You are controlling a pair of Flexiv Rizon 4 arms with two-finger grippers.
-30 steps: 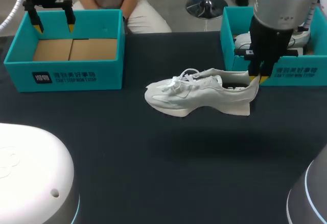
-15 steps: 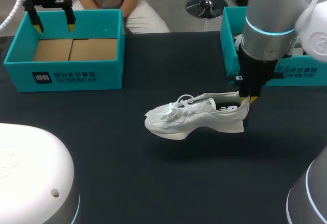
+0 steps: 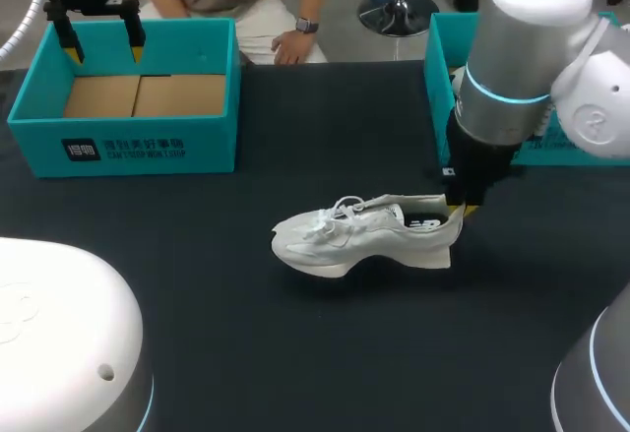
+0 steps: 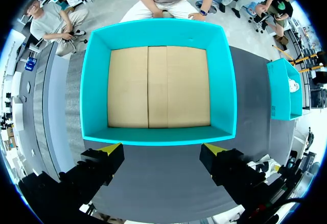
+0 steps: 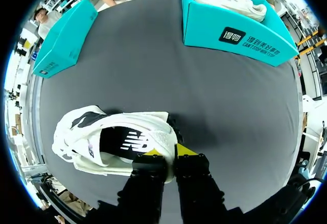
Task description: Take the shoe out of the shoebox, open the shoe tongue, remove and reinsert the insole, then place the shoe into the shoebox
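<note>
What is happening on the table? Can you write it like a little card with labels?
shoe: white shoe, out of its box, over the middle of the table
right gripper: shut on the shoe's heel
left gripper: open, above the left shoebox
left shoebox: only bare cardboard inside
right shoebox: another shoe inside

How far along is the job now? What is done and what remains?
Done: the shoe is out of the shoebox. In hand: the right gripper holds its heel over the table. Left: open the tongue, take out and refit the insole, box it again.
</note>
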